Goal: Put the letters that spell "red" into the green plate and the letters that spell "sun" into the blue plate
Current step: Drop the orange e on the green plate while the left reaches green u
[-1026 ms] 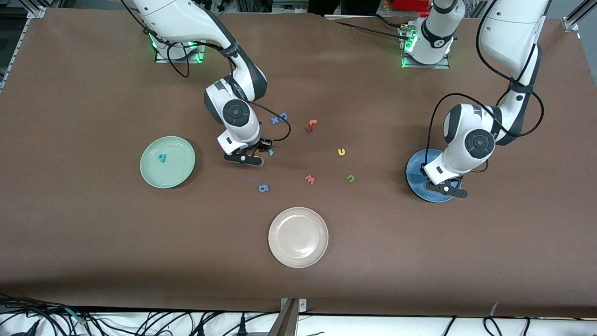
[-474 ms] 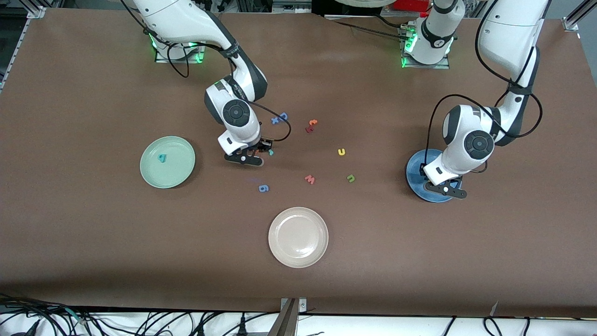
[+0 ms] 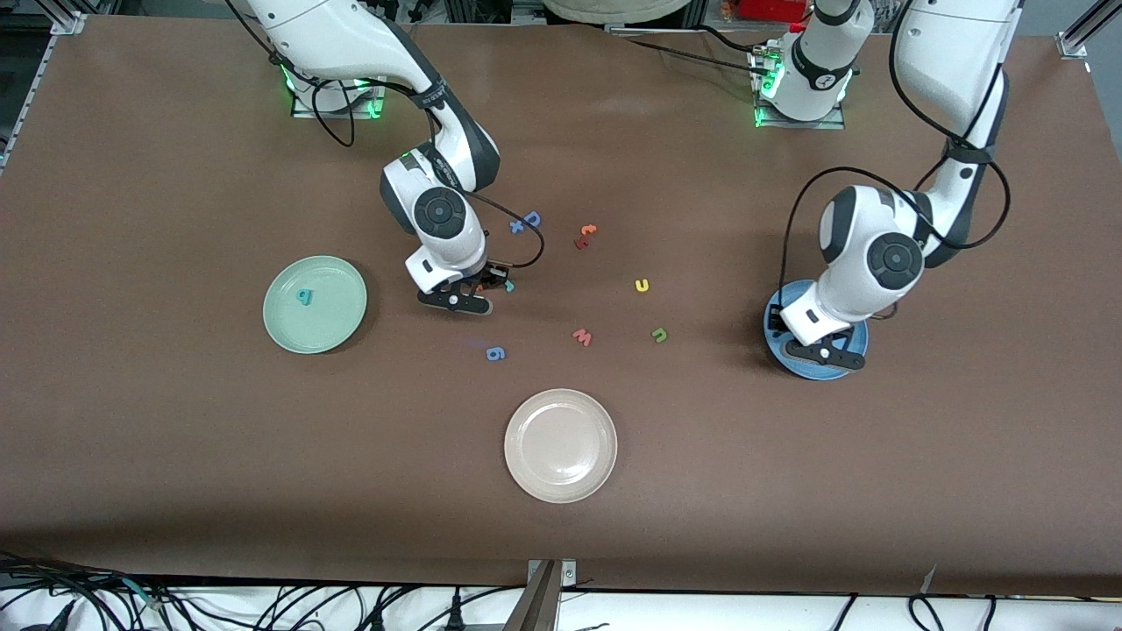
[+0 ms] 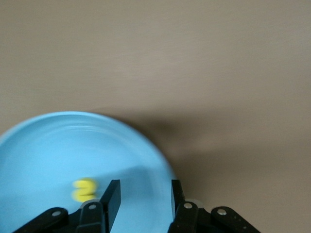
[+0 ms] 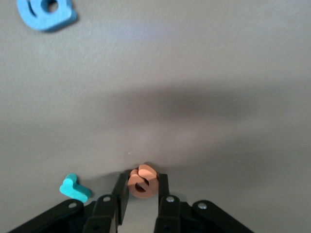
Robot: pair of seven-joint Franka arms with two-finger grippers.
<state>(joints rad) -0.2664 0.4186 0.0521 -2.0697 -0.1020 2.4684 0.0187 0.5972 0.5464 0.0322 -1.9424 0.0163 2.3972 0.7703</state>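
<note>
My right gripper (image 5: 142,188) is shut on the orange "e" (image 5: 142,181), low at the table's middle, nearer the right arm's end. The teal "r" (image 5: 74,188) lies right beside its fingers, also showing in the front view (image 3: 509,286). A teal "d" (image 3: 303,296) lies in the green plate (image 3: 344,326). My left gripper (image 4: 141,199) hangs open over the blue plate (image 4: 58,145), nothing between its fingers. The yellow "2" (image 4: 84,190) lies on that plate beside one finger. A yellow "u/n" (image 3: 642,285) and a green "u/n" (image 3: 659,334) lie on the table between the arms.
A beige plate (image 3: 560,445) sits nearest the front camera. Loose letters lie mid-table: a blue "6" (image 3: 495,353), a red-pink "w" (image 3: 583,337), a blue "D" (image 3: 532,218) with a small blue "x" (image 3: 516,226), and red and orange pieces (image 3: 585,235).
The left gripper opened over the blue plate and shifted a little toward the right arm's end. The right gripper's fingers closed in on the orange "e".
</note>
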